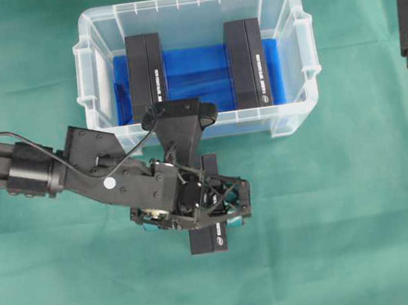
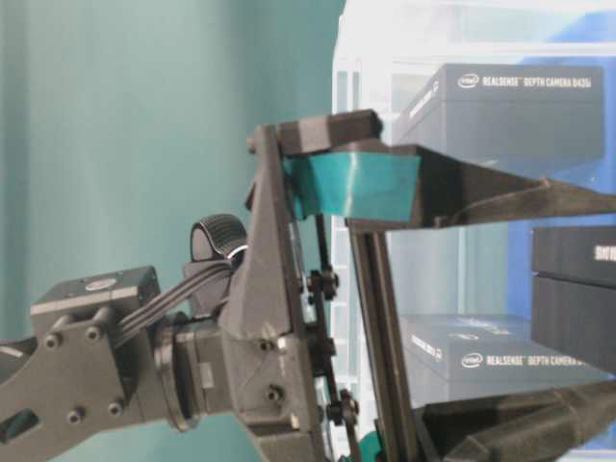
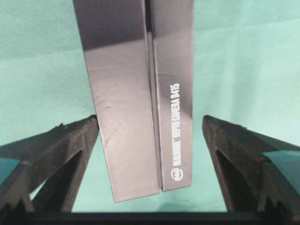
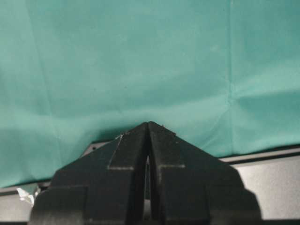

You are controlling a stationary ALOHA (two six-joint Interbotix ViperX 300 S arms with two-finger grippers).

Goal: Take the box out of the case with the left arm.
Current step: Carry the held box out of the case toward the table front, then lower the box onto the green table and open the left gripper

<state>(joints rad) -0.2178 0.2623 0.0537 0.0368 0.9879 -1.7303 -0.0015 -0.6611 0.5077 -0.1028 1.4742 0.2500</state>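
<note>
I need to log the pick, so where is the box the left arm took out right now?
In the overhead view the box lies on the green cloth just in front of the case, between the open fingers of the left end effector.

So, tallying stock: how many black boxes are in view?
3. One box stands at the case's left end, another at its right end, and the third lies on the cloth outside, between the left gripper's open jaws.

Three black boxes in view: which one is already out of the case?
The box under the left gripper, lying on the green cloth in front of the case; the other two stand inside it.
</note>
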